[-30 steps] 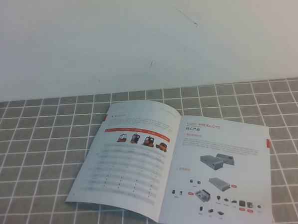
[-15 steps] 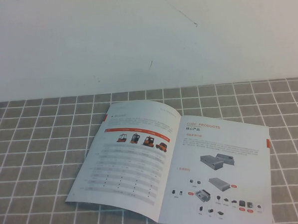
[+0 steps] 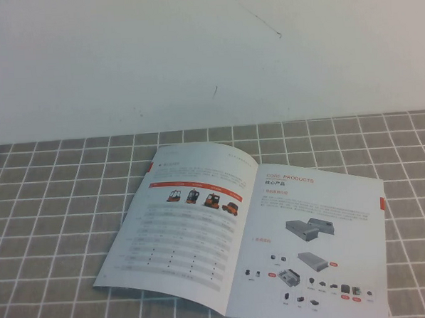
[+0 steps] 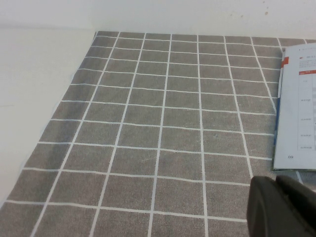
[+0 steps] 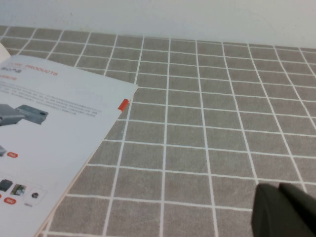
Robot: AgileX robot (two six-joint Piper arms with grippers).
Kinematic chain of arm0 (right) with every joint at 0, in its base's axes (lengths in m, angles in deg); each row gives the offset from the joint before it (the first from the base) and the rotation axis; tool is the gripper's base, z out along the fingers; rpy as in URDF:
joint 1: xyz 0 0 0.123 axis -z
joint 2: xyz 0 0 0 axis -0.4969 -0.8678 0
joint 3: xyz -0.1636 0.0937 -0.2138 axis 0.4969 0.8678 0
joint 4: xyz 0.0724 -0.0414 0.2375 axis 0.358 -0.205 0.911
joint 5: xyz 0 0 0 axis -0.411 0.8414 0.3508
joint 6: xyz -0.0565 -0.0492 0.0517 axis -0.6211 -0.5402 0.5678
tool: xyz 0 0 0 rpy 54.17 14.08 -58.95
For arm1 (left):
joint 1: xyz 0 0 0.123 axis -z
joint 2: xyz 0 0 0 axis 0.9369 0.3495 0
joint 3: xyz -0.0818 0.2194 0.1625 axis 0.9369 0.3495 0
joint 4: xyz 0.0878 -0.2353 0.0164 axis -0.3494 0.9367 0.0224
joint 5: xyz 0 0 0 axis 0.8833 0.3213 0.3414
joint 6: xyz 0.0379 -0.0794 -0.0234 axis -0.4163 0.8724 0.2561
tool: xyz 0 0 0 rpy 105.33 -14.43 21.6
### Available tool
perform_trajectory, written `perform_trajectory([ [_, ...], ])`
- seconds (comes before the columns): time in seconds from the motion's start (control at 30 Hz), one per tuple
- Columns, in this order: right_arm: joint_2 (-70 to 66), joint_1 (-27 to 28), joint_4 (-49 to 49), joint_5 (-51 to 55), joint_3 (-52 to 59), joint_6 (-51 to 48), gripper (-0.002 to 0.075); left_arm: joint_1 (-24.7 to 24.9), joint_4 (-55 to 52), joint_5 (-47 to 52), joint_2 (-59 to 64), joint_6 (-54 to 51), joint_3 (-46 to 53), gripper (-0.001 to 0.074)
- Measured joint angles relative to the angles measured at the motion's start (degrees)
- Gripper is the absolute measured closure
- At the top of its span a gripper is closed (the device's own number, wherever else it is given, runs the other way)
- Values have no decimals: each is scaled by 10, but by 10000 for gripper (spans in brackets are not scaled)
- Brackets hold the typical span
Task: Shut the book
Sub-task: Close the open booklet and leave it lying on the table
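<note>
Both hover flanking the book [image 3: 252, 235]: left gripper [image 4: 277, 188], right gripper [image 5: 279, 191] (jaws together, empty).

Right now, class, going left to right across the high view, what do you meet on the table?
Bare tiled cloth → book's left page → right page → orange tab. Off that view, left gripper and right gripper show only in wrist views.

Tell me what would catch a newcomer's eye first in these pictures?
The open white paper booklet, printed with orange vehicles and grey boxes, lies mid-table on the grey cloth with white grid lines, a plain white wall behind. A dark tip of the left end effector shows over the cloth left of the booklet, and one of the right end effector to its right; neither touches it.
</note>
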Motion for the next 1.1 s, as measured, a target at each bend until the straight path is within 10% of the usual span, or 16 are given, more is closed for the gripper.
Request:
perform_trajectory([
  [1.1, 0, 0, 0, 0, -1, 0, 729, 9, 0, 0, 0, 0, 0, 738],
])
